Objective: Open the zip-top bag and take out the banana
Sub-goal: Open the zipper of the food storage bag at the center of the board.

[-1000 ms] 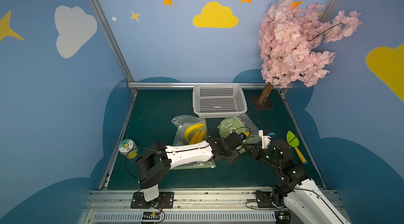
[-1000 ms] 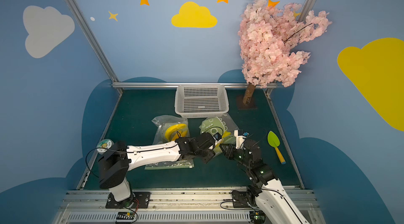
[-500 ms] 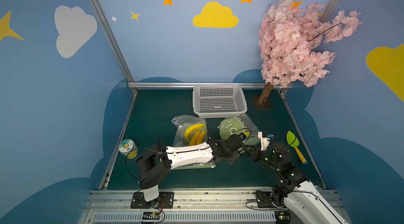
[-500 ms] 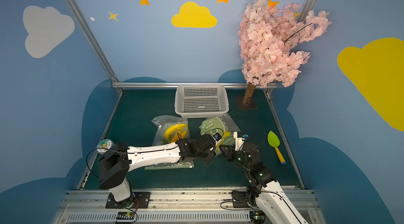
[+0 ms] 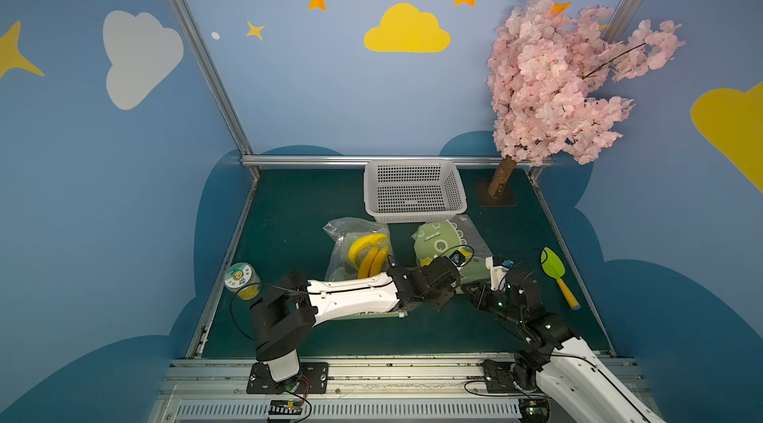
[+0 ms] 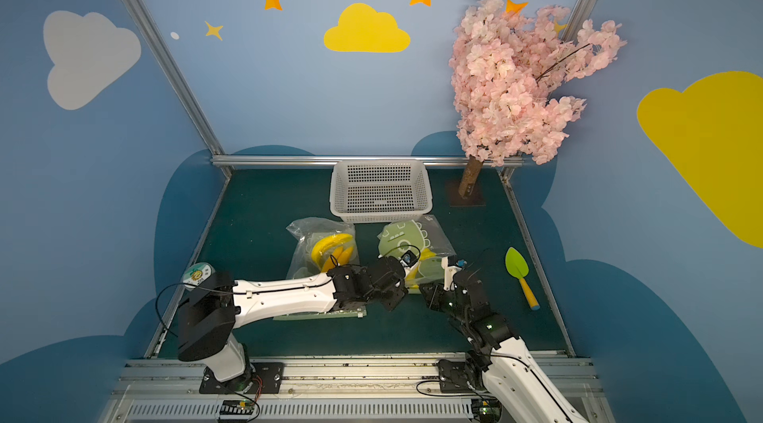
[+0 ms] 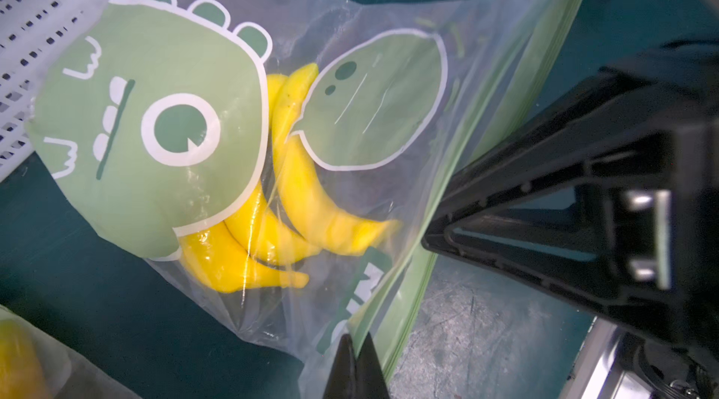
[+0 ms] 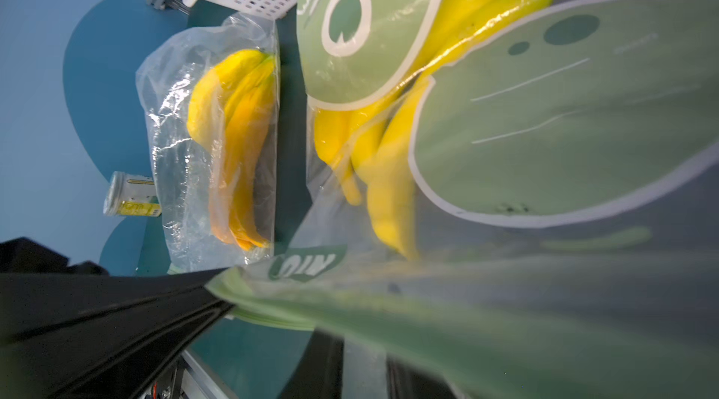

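Now my left claw (image 7: 356, 358) is pressed together, pinching the green zip edge of the dinosaur bag (image 5: 444, 241). My right claw (image 5: 470, 289) meets that same edge, but I cannot tell whether it grips. From the basket (image 5: 415, 216), the dinosaur bag lies at 5 o'clock, with the bananas (image 7: 311, 198) inside it.

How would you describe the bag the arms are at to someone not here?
Find the white basket at the back. Two bags lie before it; take the one nearer the pink tree. This zip-top bag bears a green cartoon dinosaur; the plain bag doesn't.
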Robot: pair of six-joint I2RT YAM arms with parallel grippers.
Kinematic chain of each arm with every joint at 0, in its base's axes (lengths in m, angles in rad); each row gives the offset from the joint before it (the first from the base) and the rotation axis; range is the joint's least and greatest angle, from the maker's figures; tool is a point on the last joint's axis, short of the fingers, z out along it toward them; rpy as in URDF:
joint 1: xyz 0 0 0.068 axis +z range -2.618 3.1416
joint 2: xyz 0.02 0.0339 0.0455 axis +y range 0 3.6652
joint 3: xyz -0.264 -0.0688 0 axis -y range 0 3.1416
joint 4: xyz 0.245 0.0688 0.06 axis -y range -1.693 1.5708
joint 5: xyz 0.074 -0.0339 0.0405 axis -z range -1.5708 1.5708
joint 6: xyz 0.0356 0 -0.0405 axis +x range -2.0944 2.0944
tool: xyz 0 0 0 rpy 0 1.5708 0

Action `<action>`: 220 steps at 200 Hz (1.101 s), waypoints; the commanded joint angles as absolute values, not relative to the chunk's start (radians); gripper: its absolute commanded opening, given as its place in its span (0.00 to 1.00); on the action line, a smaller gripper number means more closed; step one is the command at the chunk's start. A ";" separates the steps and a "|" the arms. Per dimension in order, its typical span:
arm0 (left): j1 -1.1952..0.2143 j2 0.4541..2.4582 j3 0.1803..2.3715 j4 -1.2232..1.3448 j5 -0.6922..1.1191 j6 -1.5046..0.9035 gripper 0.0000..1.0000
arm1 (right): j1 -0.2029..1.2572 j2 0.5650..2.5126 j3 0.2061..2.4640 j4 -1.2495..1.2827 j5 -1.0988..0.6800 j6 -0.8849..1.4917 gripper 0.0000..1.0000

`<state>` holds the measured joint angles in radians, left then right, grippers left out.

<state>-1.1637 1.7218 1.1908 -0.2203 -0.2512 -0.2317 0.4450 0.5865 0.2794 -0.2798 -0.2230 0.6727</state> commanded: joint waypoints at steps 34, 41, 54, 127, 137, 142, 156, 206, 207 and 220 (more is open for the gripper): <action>-1.218 1.696 1.175 -0.119 -0.308 -0.189 0.03 | 0.484 0.654 0.407 -0.465 -0.194 0.628 0.22; -1.223 1.697 1.170 -0.114 -0.315 -0.187 0.03 | 0.496 0.659 0.421 -0.471 -0.193 0.624 0.24; -1.229 1.700 1.163 -0.108 -0.320 -0.182 0.03 | 0.521 0.657 0.436 -0.457 -0.182 0.612 0.25; -1.241 1.690 1.133 -0.089 -0.328 -0.177 0.03 | 0.555 0.760 0.446 -0.380 -0.166 0.519 0.29; -1.241 1.689 1.129 -0.088 -0.343 -0.183 0.03 | 0.556 0.775 0.442 -0.369 -0.166 0.519 0.29; -1.241 1.686 1.127 -0.088 -0.352 -0.186 0.03 | 0.555 0.780 0.441 -0.365 -0.167 0.519 0.29; -1.241 1.682 1.124 -0.093 -0.376 -0.195 0.03 | 0.555 0.796 0.436 -0.366 -0.166 0.519 0.29; -1.244 1.670 1.102 -0.083 -0.421 -0.201 0.03 | 0.570 0.814 0.391 -0.377 -0.175 0.516 0.29; -1.244 1.670 1.100 -0.083 -0.422 -0.203 0.03 | 0.571 0.813 0.390 -0.378 -0.174 0.516 0.29; -1.245 1.673 1.096 -0.084 -0.439 -0.203 0.03 | 0.588 0.812 0.385 -0.383 -0.158 0.516 0.29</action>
<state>-1.2404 1.6985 1.1107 -0.1013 -0.3935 -0.1909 0.5625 0.8104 0.4034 -0.3775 -0.1745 0.5331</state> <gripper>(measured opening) 0.050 0.294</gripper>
